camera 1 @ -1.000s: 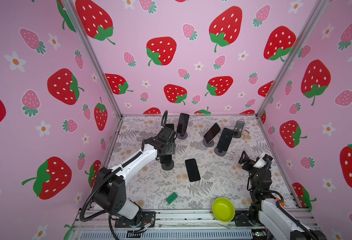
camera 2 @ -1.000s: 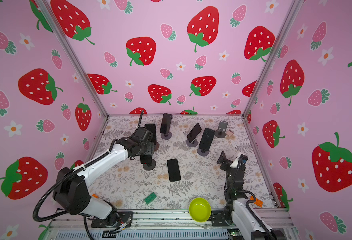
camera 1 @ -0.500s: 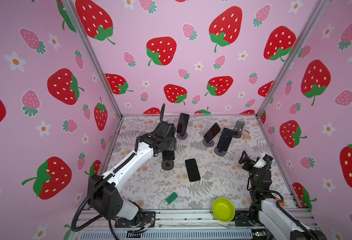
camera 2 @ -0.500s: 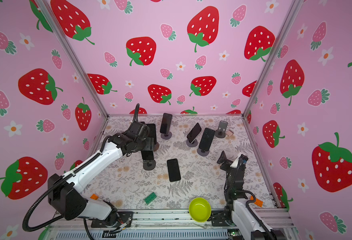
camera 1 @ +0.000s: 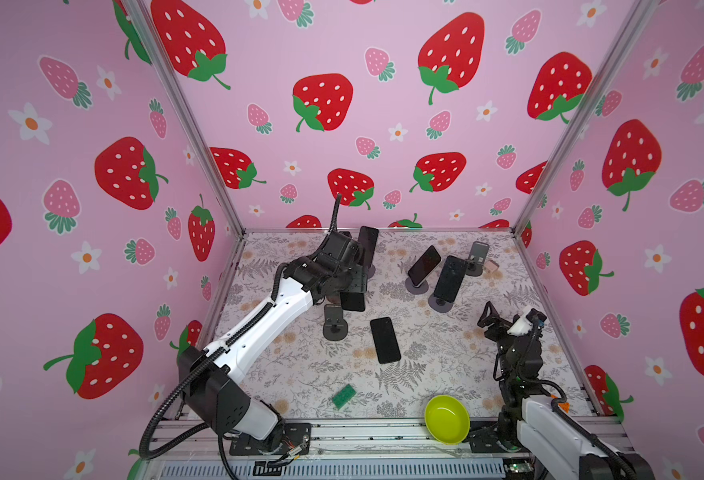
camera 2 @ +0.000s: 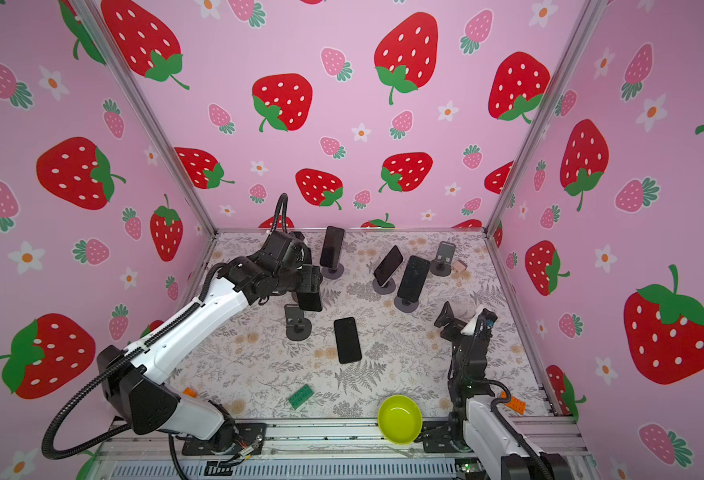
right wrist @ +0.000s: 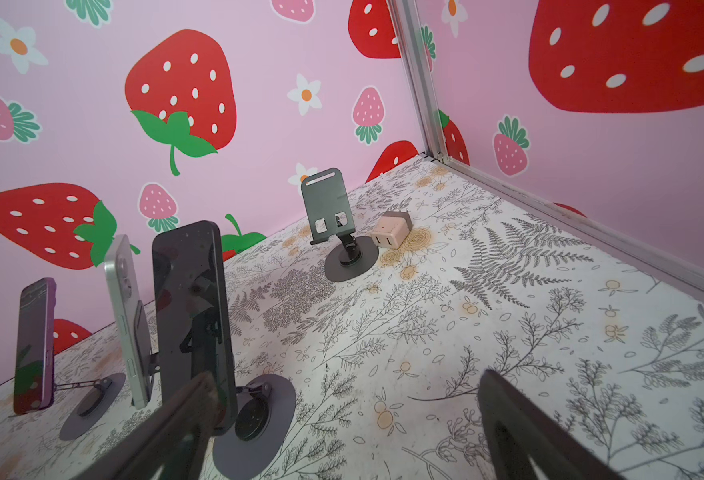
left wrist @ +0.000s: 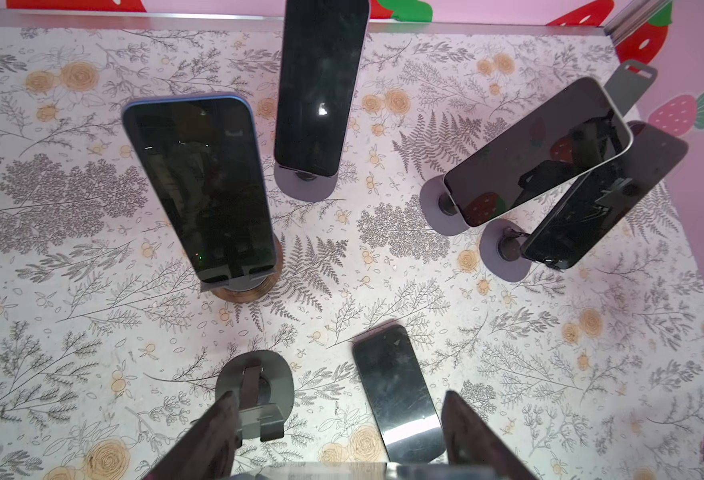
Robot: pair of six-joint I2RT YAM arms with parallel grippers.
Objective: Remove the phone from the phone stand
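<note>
One outstretched left arm (camera 1: pixel 267 320) holds phone (camera 1: pixel 353 301) clear of stand (camera 1: pixel 333 325).

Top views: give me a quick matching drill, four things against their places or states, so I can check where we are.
Things:
1 phone at the left arm's tip
2 front stand
3 loose phone
4 bowl

States:
a empty, upright
b lying flat on the table
c clamped in the left gripper, above the table
d nearest the camera, right of centre

Pairs: 1-c, 2-a, 3-b, 4-d
</note>
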